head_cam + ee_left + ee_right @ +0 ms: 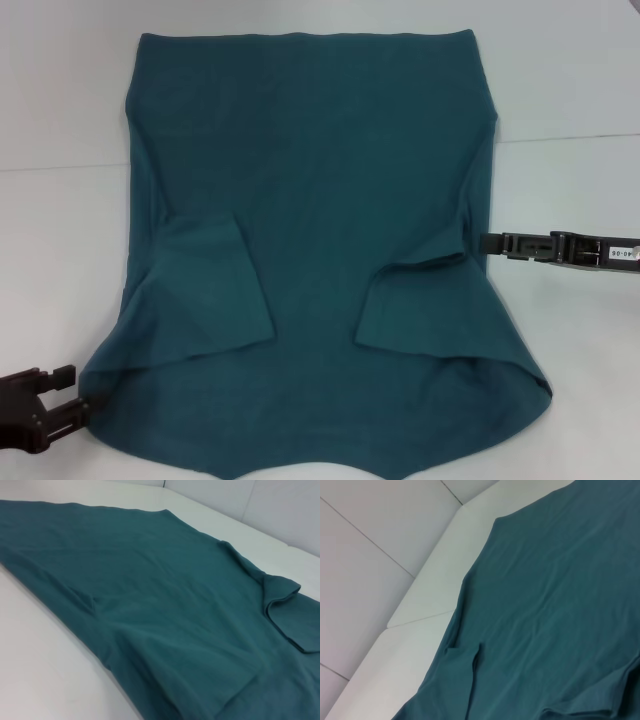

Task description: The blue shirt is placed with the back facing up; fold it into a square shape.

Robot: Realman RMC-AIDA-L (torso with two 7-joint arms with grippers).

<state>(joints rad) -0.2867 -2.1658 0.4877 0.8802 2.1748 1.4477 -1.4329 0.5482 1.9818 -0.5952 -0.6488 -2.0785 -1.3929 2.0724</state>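
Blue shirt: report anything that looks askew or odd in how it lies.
The blue shirt lies flat on the white table, both sleeves folded inward. The folds are uneven: the left sleeve angles differently from the right sleeve. The near neckline curves evenly. No damage visible.

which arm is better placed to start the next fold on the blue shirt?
Probably left. The left gripper sits right at the near left corner of the blue shirt, ready to pinch and carry it inward. The right gripper only meets the shirt's side edge at mid-height, beside the folded-in sleeve, a poorer grab point.
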